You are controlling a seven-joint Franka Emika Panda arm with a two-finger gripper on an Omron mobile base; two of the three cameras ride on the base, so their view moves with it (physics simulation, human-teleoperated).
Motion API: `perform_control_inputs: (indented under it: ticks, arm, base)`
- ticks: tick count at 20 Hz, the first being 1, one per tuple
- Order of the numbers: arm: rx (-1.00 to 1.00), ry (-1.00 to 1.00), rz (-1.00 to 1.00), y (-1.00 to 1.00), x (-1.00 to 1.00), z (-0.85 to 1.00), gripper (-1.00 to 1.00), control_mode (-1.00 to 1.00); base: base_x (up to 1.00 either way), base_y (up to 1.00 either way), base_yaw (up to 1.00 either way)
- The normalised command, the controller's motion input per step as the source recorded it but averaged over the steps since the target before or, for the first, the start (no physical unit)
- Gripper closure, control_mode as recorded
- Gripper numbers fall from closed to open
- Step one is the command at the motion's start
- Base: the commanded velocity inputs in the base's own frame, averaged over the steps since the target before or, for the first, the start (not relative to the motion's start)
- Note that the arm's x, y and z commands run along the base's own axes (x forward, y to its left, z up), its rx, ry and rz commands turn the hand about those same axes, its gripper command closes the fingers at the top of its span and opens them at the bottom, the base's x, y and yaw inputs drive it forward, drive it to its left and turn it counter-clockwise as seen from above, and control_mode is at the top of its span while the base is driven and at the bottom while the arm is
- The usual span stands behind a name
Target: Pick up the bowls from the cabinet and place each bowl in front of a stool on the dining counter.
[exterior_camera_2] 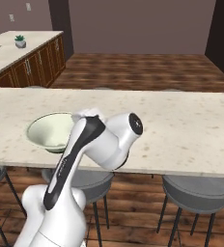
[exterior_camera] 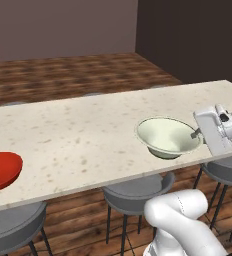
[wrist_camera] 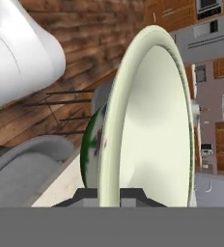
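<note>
The red bowl (exterior_camera: 2, 170) is already sitting on the counter (exterior_camera: 78, 135) above a stool (exterior_camera: 13, 225). Now the gripper (exterior_camera: 197, 133) is pinching the white bowl (exterior_camera: 168, 137) by its rim, holding it over the counter edge above another stool (exterior_camera: 138, 192); it still has to be lowered onto the counter and released.

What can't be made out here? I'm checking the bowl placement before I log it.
- Red bowl: cut off by the left edge in the left base view.
- Cream bowl: the arm hides its right side in the right base view.
- End effector fingertips: cut off at the bottom of the hand view; they straddle the rim.
- Stools: partly hidden under the dining counter.
</note>
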Motion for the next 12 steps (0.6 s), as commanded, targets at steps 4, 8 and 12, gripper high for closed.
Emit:
perform_control_inputs:
  ticks: [4,8,12]
  arm:
    - [-0.09,0.00,-0.10,0.05,0.46,-0.42,1.00,-1.00]
    - [-0.10,0.00,-0.10,0.04,0.40,-0.34,1.00,-1.00]
    - [-0.09,0.00,-0.08,0.00,0.44,-0.29,1.00,-1.00]
  base:
    - [0.00,0.00,0.00]
    - [0.00,0.00,0.00]
    - [0.00,0.00,0.00]
